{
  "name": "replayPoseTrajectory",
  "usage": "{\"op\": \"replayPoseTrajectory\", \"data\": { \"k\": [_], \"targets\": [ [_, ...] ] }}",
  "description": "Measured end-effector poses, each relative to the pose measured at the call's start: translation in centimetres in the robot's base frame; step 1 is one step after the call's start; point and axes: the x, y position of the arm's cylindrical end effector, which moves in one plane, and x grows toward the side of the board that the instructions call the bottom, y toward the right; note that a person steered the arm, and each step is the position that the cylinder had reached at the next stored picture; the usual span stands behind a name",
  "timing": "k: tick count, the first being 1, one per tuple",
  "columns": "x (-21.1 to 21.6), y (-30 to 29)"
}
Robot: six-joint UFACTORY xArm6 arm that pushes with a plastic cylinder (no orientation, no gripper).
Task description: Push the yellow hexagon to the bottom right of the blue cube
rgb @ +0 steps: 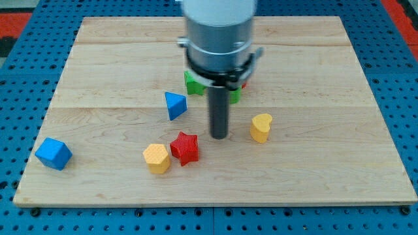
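Yellow hexagon (157, 158) sits down-left of my tip (219, 136), touching the red star (185, 147); no pincer fitted, so its state cannot be told

Even, bright light is falling on the wooden board (313, 78) from above, leaving its pale grain clearly readable. Shadows are staying short and soft: a faint dark patch is sitting just under my tip (219, 136), and thin ones are hugging the bases of the blocks around it. No hard glare is showing on the board. The grey arm housing (219, 29) above my tip is looking slightly soft, while the board's edges are running straight.
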Motion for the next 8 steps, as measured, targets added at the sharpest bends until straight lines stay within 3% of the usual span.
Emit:
{"op": "replayPoseTrajectory", "data": {
  "k": [1, 3, 4, 5, 6, 7, 8],
  "targets": [
    [1.4, -0.5],
    [4.0, -14.0],
    [4.9, -15.4],
    [5.0, -10.1],
    [8.1, -8.7],
    [11.4, -12.5],
    [11.6, -20.8]
  ]
}}
